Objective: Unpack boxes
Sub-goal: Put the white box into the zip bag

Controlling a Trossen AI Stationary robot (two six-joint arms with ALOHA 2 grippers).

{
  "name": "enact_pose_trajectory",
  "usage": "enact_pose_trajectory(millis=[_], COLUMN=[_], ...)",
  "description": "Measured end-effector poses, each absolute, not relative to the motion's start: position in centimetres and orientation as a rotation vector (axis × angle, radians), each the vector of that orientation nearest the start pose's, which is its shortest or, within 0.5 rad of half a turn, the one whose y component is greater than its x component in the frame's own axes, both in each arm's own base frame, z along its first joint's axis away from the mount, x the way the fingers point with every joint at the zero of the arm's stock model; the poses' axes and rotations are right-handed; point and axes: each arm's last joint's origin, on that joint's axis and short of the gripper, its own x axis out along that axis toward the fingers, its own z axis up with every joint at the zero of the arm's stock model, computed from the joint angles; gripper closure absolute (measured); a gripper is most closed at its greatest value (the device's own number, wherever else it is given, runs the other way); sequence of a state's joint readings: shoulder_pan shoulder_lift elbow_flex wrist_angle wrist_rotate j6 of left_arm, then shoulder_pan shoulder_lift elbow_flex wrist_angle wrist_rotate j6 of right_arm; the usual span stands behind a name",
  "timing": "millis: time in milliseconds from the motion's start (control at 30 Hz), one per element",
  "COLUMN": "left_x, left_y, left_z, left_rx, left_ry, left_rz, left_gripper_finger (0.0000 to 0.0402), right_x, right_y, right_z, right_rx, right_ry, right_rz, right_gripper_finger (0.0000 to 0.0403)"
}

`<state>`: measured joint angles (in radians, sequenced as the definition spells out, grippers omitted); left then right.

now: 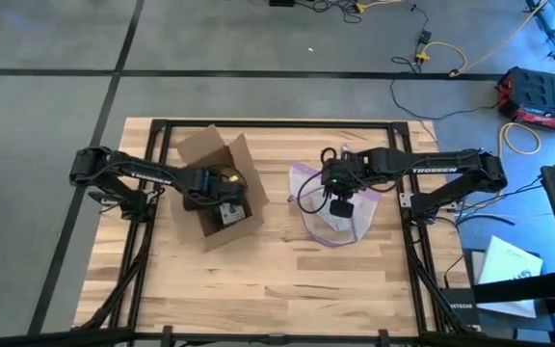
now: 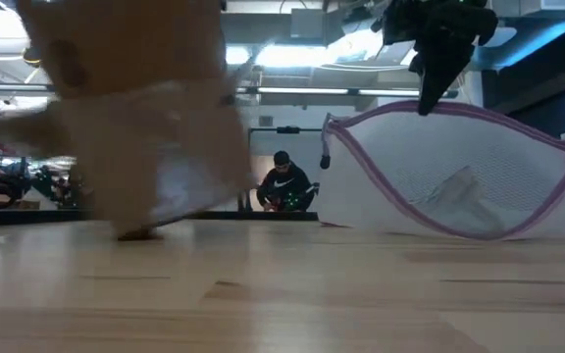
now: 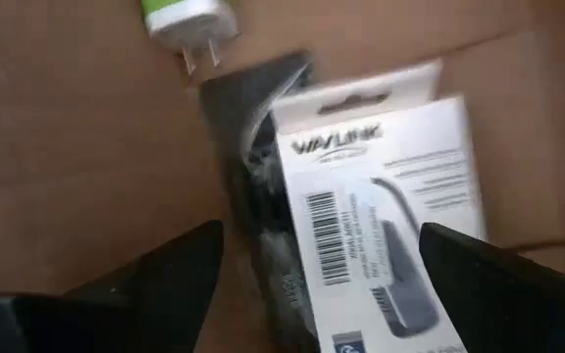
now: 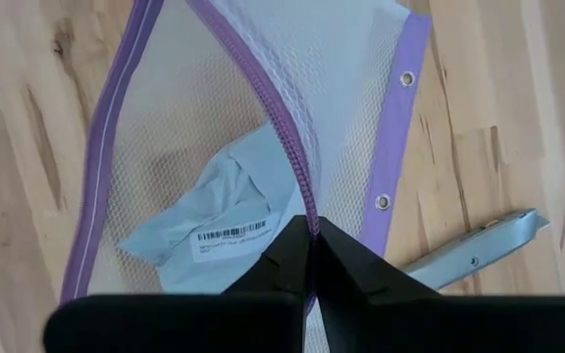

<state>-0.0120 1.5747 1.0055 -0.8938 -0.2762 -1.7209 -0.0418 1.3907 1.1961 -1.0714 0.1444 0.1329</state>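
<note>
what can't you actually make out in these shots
- Box contents: in the high view the left gripper and arm cover the inside.
- Same box in the low view: a brown blur, no lettering legible.
- Small print on the white WAVLINK package: motion-blurred in the left wrist view.
- Label on the grey packet in the mesh bag: too small.
- Grey tool: partly hidden by the right gripper.

Left dark two-finger gripper reached forward and down, fingers spread wide, right dark two-finger gripper hung high, fingers pinched tight
</note>
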Motion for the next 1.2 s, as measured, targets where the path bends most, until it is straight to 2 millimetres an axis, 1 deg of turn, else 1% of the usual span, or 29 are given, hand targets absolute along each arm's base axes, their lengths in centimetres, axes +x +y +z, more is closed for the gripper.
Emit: enact_pose_trajectory(millis=[33,200,300,600,733,867,1000,1133,1200], left_x=[27.5,28.8,29.7,29.9,29.9,29.6,29.1,28.4,28.0], left_y=[0.4,0.6,0.9,1.4,1.4,0.9,0.3,0.2,0.2], left_z=[18.9,18.4,18.6,18.4,18.7,20.3,22.8,25.5,26.5], left_rx=[-1.207,-1.215,-1.253,-1.165,-1.111,-1.113,-1.102,-1.055,-1.024], left_ry=[0.794,0.751,0.689,0.678,0.678,0.612,0.542,0.483,0.471], left_rz=[1.317,1.239,1.192,1.178,1.140,1.088,1.019,0.946,0.912], left_gripper_finger=[0.0072,0.0072,0.0072,0.0072,0.0072,0.0072,0.0072,0.0072,0.0072], right_x=[25.3,25.6,25.7,25.7,25.6,25.6,25.6,25.5,25.5], right_y=[-1.5,-1.5,-1.5,-1.5,-1.5,-1.5,-1.5,-1.5,-1.5], right_z=[28.3,28.3,28.4,28.4,28.4,28.4,28.3,28.3,28.3], right_rx=[0.048,0.051,0.051,0.052,0.054,0.060,0.058,0.045,0.042], right_ry=[1.252,1.222,1.217,1.218,1.221,1.223,1.225,1.230,1.230], right_rz=[-0.243,-0.240,-0.239,-0.240,-0.242,-0.247,-0.246,-0.245,-0.242], right_gripper_finger=[0.0403,0.0403,0.0403,0.0403,0.0403,0.0403,0.0403,0.0403,0.0403])
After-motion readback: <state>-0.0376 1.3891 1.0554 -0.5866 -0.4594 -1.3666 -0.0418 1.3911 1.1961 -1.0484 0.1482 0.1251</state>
